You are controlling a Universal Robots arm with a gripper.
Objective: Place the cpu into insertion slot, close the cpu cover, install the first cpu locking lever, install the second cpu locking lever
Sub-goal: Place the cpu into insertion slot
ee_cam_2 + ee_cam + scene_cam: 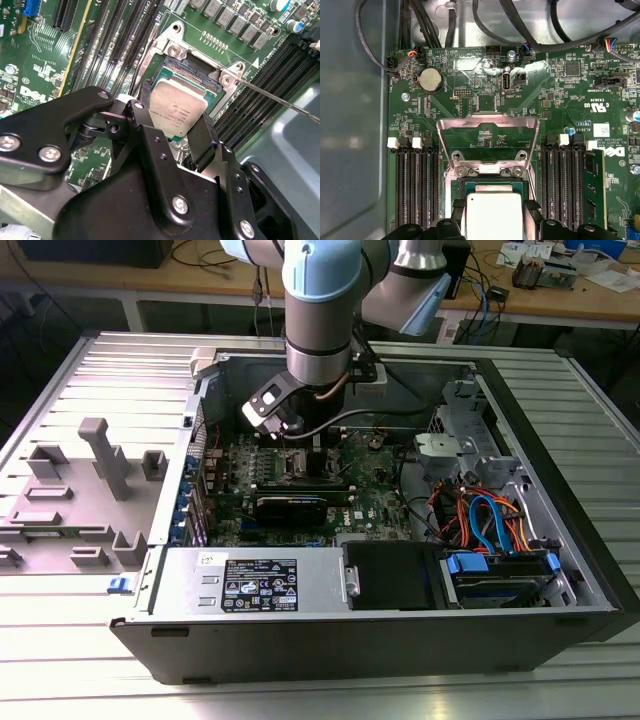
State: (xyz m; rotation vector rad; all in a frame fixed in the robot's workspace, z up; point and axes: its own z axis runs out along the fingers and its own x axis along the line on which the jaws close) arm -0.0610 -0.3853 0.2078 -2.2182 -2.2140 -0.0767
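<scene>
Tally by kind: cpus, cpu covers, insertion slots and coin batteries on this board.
cpu: 1
cpu cover: 1
insertion slot: 1
coin battery: 1
Total: 4

A silvery, ribbed metal table (60, 670) of long parallel slats carries everything. A large dark grey computer tower case (300, 645) lies on its side across the middle of the table, its open side facing up. On the exterior view's left, a cluster of pale grey plastic fixture blocks (105, 455) stands on the slats, one a tall upright post. A small blue clip (118, 585) lies just beside the case's corner.
</scene>
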